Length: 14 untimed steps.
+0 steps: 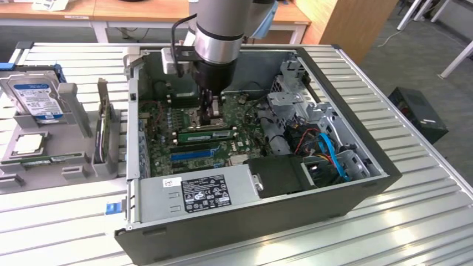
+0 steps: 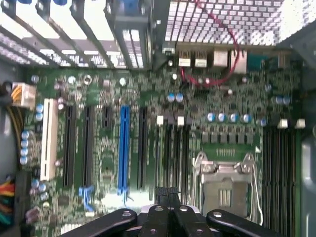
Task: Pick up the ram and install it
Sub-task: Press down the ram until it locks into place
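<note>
The ram [image 1: 207, 134], a narrow green stick with a pale sticker, stands on edge in a memory slot on the motherboard [image 1: 185, 119] inside the open computer case [image 1: 244, 221]. My gripper [image 1: 212, 117] hangs straight down in the case, just behind and above the ram, near the processor socket [image 2: 223, 190]. In the wrist view my gripper [image 2: 168, 193] is shut, its black fingertips [image 2: 160, 195] pressed together over the row of dark memory slots [image 2: 175, 148]. Nothing shows between the fingers. Whether they touch the ram I cannot tell.
A blue expansion slot [image 2: 123, 148] and black slots lie beside the memory slots. The power supply [image 1: 203, 191] fills the case's near side, with drive cages and cables [image 1: 325, 149] on the exterior view's right. A grey fixture [image 1: 44, 160] beside the case holds a hard drive [image 1: 33, 97] and an expansion card [image 1: 103, 130].
</note>
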{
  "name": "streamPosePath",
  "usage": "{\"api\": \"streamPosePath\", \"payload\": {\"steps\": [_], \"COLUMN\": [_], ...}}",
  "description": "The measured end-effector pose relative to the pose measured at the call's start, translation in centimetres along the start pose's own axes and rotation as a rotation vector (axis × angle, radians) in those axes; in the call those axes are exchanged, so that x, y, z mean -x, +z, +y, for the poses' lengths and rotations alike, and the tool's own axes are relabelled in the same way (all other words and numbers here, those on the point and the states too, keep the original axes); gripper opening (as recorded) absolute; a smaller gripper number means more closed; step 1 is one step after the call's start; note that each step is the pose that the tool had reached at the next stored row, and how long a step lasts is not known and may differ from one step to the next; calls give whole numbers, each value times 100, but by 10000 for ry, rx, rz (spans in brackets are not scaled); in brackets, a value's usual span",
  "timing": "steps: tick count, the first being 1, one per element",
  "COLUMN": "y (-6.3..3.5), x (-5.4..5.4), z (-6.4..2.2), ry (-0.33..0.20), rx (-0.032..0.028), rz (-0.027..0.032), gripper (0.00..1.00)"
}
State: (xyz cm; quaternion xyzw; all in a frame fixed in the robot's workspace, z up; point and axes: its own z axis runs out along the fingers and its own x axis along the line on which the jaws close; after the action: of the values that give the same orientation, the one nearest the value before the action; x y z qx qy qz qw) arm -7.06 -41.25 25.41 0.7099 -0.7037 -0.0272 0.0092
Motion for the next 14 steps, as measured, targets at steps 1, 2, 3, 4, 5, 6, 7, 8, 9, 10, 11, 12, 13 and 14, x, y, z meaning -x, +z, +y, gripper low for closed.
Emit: {"api": "streamPosePath", "payload": {"steps": [1, 2, 3, 4, 5, 6, 7, 8, 9, 10, 11, 12, 13, 14], "y": [2, 5, 7, 8, 8, 8, 7, 7, 7, 8, 12, 22, 34, 49], "x": [1, 1, 2, 3, 3, 3, 2, 2, 2, 2, 1, 1, 1, 1], "z": [30, 59, 81, 91, 92, 92, 92, 92, 92, 93, 92, 92, 91, 90], "ry": [2, 1, 0, 1, 2, 2, 1, 1, 1, 2, 1, 1, 1, 1], "rx": [0, 0, -1, -1, -1, 0, 0, 0, 0, 0, 0, 0, 0, 0], "rz": [0, 0, -1, -2, -1, 0, 2, 1, 1, 1, 0, 0, 1, 1], "gripper": [10, 10, 10, 10, 10, 10, 10, 10, 10, 10, 10, 10, 10, 10]}}
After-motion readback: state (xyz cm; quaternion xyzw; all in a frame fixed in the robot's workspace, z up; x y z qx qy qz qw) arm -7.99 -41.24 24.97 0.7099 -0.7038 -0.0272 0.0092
